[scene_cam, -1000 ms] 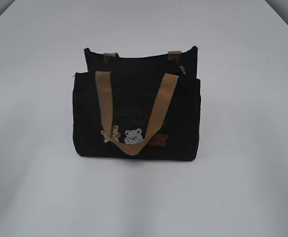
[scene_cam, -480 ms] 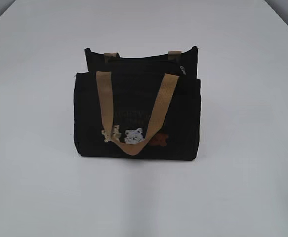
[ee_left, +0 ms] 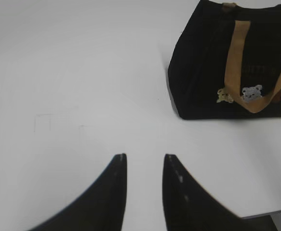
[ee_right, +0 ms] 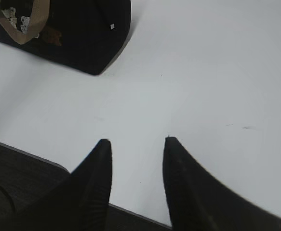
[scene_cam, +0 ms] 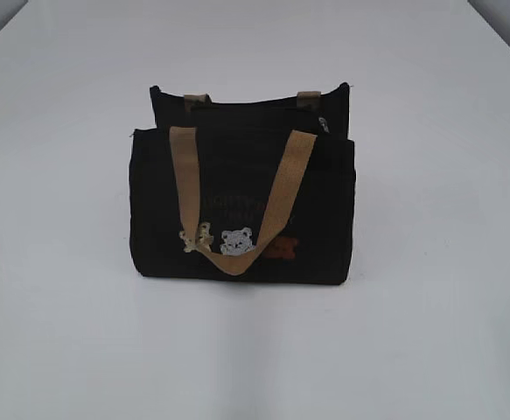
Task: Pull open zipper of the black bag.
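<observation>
The black bag (scene_cam: pixel 237 201) stands upright in the middle of the white table, with tan webbing handles (scene_cam: pixel 185 179) hanging down its front over three small bear figures (scene_cam: pixel 237 241). The zipper (scene_cam: pixel 255 107) runs along the top opening, and a small silvery pull (scene_cam: pixel 324 123) shows at its right end. Neither arm shows in the exterior view. In the left wrist view my left gripper (ee_left: pixel 144 156) is open over bare table, with the bag (ee_left: pixel 203 72) far off to the upper right. My right gripper (ee_right: pixel 137 140) is open too, near the table's edge, and the bag (ee_right: pixel 82 33) lies at the upper left.
The white table (scene_cam: pixel 429 332) spreads wide on all sides of the bag. Its front edge shows in the right wrist view (ee_right: pixel 34 156), with dark floor below, and at the lower right of the left wrist view (ee_left: pixel 270 214).
</observation>
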